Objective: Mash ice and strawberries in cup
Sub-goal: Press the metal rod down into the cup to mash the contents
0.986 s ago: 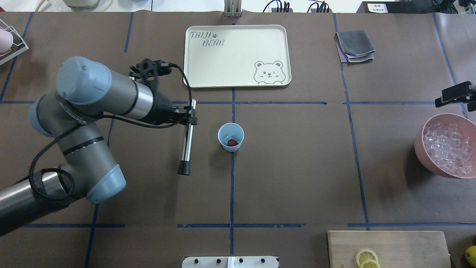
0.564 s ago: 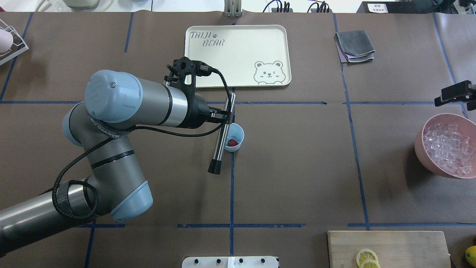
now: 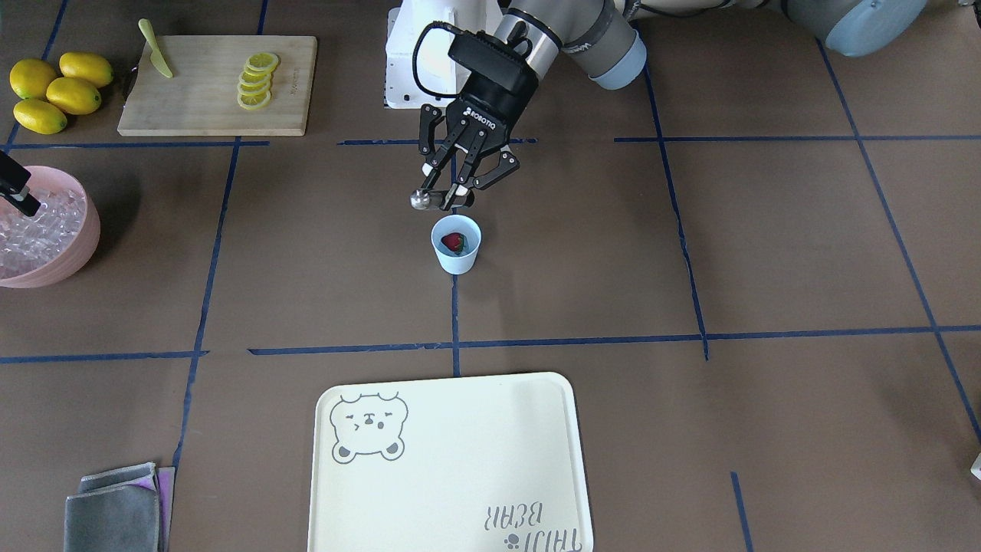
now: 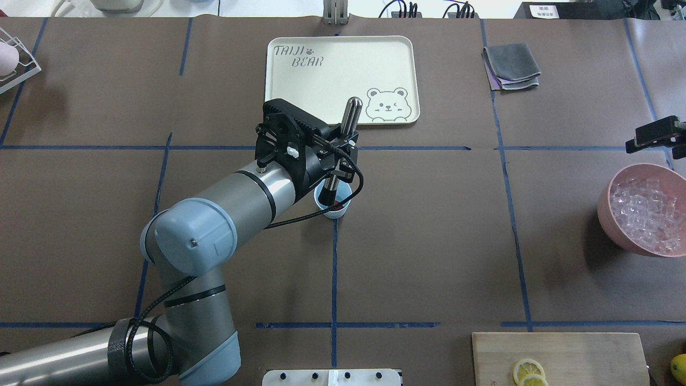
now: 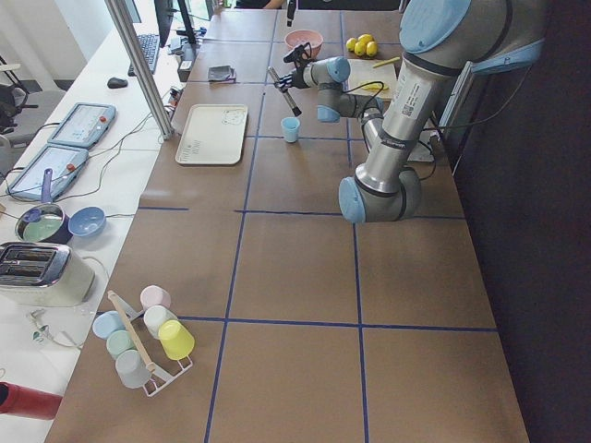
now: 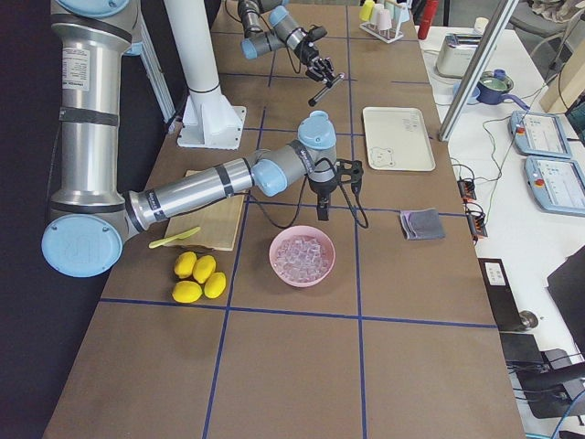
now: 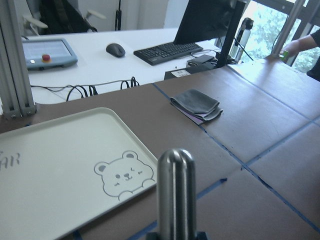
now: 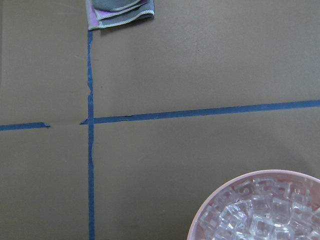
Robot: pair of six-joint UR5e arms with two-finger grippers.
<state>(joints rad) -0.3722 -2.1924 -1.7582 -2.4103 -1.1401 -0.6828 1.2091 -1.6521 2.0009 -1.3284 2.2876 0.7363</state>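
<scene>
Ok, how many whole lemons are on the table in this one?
4. All sit bunched on the table beside the cutting board, on the robot's right: two lemons nearer the board, two farther from it. None seems hidden.

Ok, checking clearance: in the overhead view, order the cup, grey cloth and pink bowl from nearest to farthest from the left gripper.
1. cup, beneath the left gripper and its muddler.
2. grey cloth, upper right.
3. pink bowl, right edge.
</scene>
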